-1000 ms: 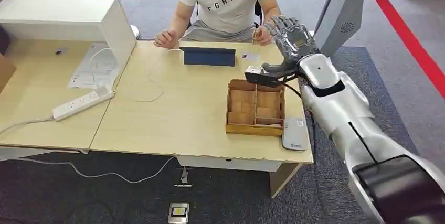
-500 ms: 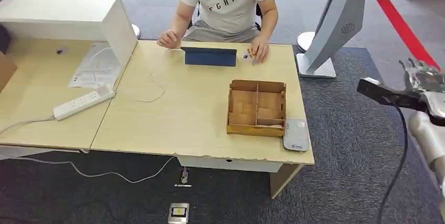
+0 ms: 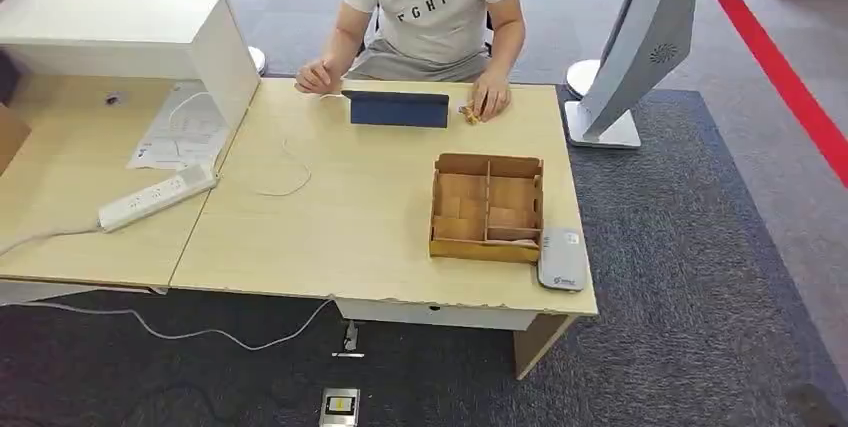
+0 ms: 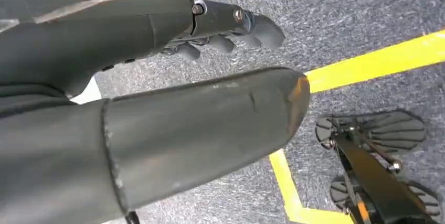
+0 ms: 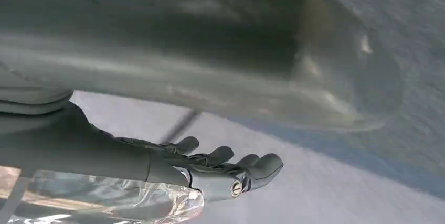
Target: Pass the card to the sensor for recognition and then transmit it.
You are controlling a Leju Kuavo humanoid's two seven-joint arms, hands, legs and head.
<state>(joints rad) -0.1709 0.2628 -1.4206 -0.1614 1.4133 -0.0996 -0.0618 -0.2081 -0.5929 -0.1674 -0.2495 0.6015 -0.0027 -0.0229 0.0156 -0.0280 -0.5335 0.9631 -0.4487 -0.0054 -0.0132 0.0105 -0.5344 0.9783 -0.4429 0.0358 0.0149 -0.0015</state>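
Card handed over, person is holding it on the tabletop (image 3: 380,207)

Left robot hand (image 4: 231,30) and right robot hand (image 5: 220,169) are hanging over carpet, fingers loosely apart, holding nothing, well away from the card (image 3: 468,113).

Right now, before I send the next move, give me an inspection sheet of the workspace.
Surface: light wooden table, two tops side by side.
Job's things: small card-like item under the person's hand at the far edge, too small to be sure; white card reader against the wooden divided box.
Clutter: dark blue tablet, papers, white cabinet.
Hands: left hand and right hand hang over the floor, fingers apart, holding nothing.
Cables: white power strip with its lead; thin white cable looping across the table; another on the carpet.
Surroundings: seated person, white kiosk stand, red floor line.
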